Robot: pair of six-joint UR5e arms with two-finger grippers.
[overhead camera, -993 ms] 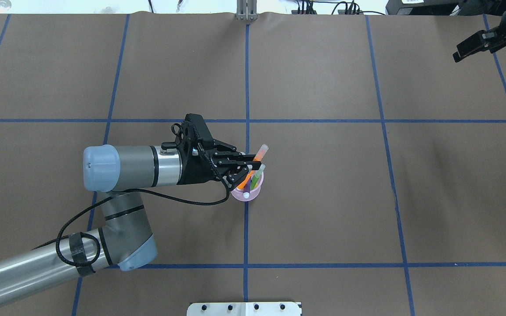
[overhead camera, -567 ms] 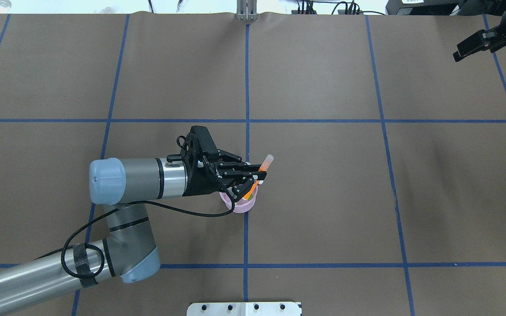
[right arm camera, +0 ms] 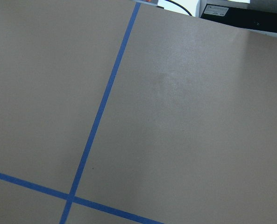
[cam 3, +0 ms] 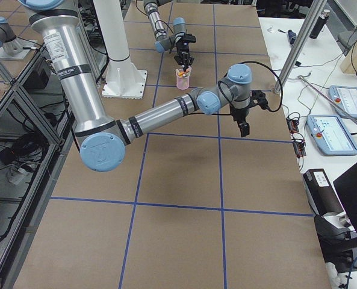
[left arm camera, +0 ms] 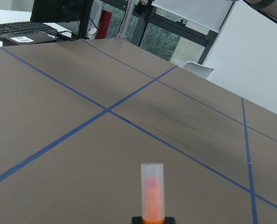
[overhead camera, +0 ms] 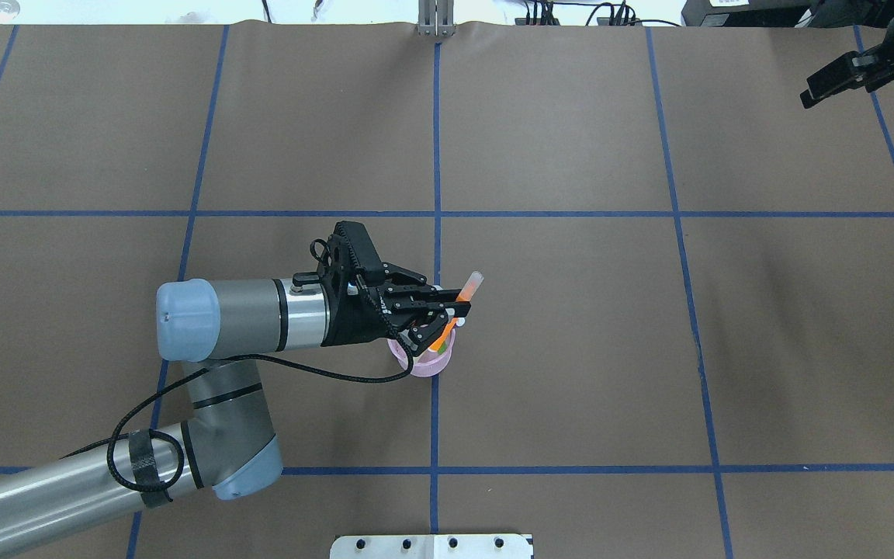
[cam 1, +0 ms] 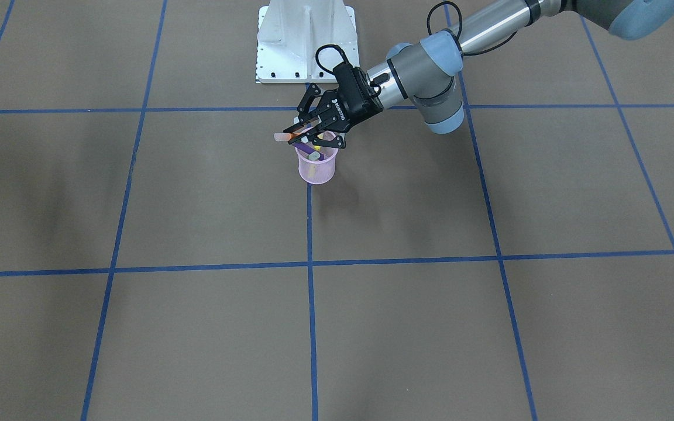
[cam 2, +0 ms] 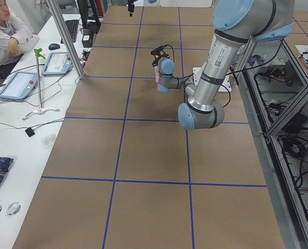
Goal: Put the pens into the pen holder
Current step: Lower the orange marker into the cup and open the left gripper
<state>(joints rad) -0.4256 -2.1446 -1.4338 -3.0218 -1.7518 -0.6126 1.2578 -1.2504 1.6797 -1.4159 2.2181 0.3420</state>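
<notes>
Pinching the orange pen (overhead camera: 468, 287): left gripper (overhead camera: 459, 304), jaws pressing on the shaft. The pen is tilting, its pale cap end pointing away from the arm and its lower end dipping at the rim of the pen holder (cam 1: 317, 169). The holder is standing upright on a blue line (overhead camera: 434, 411), carrying other pens (cam 1: 313, 156). The right gripper (overhead camera: 810, 96) is hanging well apart, its jaws spread wide.

Table (overhead camera: 571, 349) is matt paper, pen holder (cam 1: 316, 169) translucent pink plastic, orange pen (left arm camera: 152, 196) translucent-capped.
</notes>
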